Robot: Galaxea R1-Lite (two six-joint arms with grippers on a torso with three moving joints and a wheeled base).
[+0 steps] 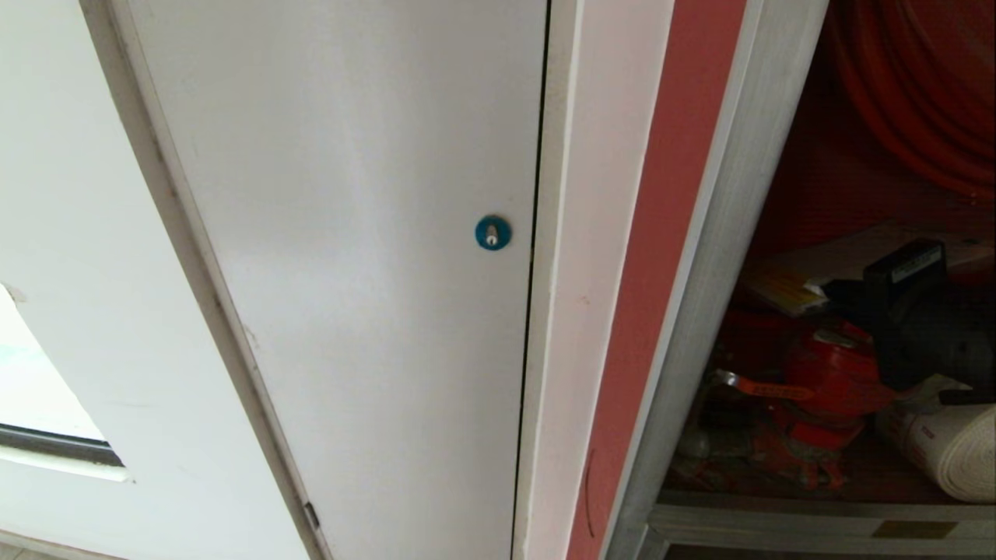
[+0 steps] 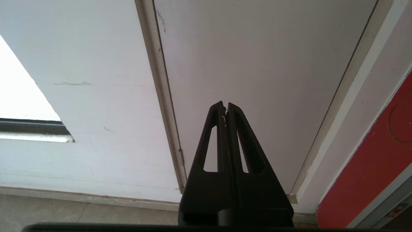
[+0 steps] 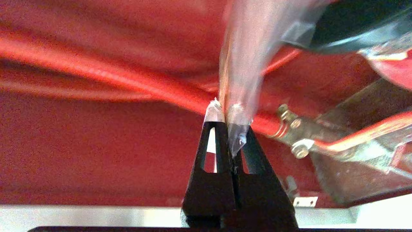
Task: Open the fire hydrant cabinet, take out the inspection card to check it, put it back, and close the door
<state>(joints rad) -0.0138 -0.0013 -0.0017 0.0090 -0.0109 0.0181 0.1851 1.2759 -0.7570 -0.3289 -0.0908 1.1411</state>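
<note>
The fire hydrant cabinet (image 1: 724, 257) stands open at the right, showing its red inside, red hose coil (image 1: 926, 93), red valve (image 1: 836, 373) and white rolled hose (image 1: 953, 455). Its door is out of view. The inspection card (image 1: 825, 260), pale with a yellow band, is held above the valve. My right gripper (image 1: 844, 294) reaches into the cabinet. In the right wrist view this gripper (image 3: 225, 112) is shut on the edge of the inspection card (image 3: 244, 64), which shows edge-on as a thin glossy sheet. My left gripper (image 2: 225, 106) is shut and empty, hanging before a white panel.
A plain white door (image 1: 350, 272) with a round blue lock (image 1: 492, 232) fills the left, beside a white and red jamb (image 1: 661, 233). A metal hose coupling (image 3: 289, 125) lies close to the right fingers. The cabinet's silver sill (image 1: 817, 521) runs below the opening.
</note>
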